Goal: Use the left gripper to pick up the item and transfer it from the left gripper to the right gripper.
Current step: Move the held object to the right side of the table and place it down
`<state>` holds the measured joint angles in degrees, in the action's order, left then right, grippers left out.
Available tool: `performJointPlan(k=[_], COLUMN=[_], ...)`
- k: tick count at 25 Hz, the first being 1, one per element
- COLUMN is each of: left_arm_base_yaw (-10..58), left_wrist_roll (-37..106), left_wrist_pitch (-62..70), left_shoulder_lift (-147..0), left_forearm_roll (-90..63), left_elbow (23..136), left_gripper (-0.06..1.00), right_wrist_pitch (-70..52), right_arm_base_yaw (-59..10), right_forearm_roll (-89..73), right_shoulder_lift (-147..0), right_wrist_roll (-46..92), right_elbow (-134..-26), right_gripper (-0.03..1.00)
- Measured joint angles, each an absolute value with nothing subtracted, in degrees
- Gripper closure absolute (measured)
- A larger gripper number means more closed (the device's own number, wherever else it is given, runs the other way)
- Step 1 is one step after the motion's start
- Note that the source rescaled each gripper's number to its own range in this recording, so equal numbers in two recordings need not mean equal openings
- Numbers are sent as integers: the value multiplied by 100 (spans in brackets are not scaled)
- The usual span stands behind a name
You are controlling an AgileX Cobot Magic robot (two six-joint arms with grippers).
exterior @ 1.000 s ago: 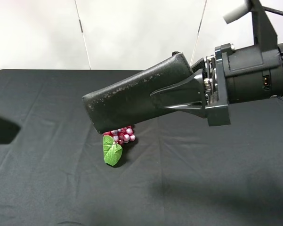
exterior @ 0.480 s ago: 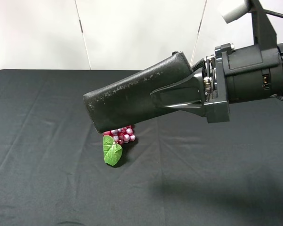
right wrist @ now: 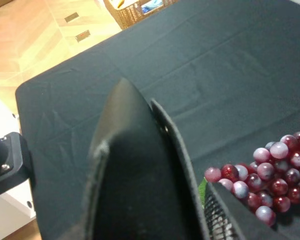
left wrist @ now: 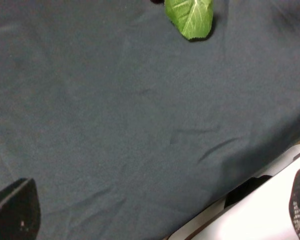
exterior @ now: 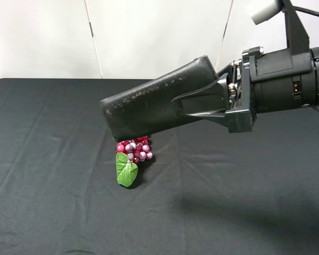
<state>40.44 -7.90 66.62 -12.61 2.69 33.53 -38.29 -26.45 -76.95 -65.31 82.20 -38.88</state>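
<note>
Exterior high view: item (exterior: 148, 109) held clear of the bench (exterior: 53, 159).
The right fingers (exterior: 207, 103) are clamped on one end of it, its free end above the grape bunch (exterior: 135, 149); the left fingers (left wrist: 12, 212) are spread wide, holding nothing.

Grainy matt black leather-look case (exterior: 143, 109), whitish scuffs, table cloth (exterior: 228, 202) matt dark fabric, creased, grapes (exterior: 135, 150) glossy beads, leaf (exterior: 126, 171) smooth green.

Bench (exterior: 53, 186) covered by a black cloth, lightly creased. One red grape bunch (exterior: 135, 150) with green leaf (exterior: 126, 171) lies on it, near centre.
</note>
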Motion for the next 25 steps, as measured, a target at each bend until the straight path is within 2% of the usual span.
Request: performJointPlan(k=[11, 25], left_arm_base_yaw=[4044, 4036], left_wrist_roll=[-310, -257], left_wrist_pitch=[6172, 6093], left_shoulder_lift=[-817, -817], left_forearm_roll=[270, 275], left_elbow=[2858, 2841], left_gripper=[-5, -5], right_wrist_pitch=[-3545, -3003], right_arm_base_yaw=[-2645, -2645], right_forearm_roll=[-7626, -7177], right_shoulder_lift=[-6531, -6531], right_wrist_roll=[7854, 7424], right_elbow=[-3888, -3888], right_gripper=[97, 97])
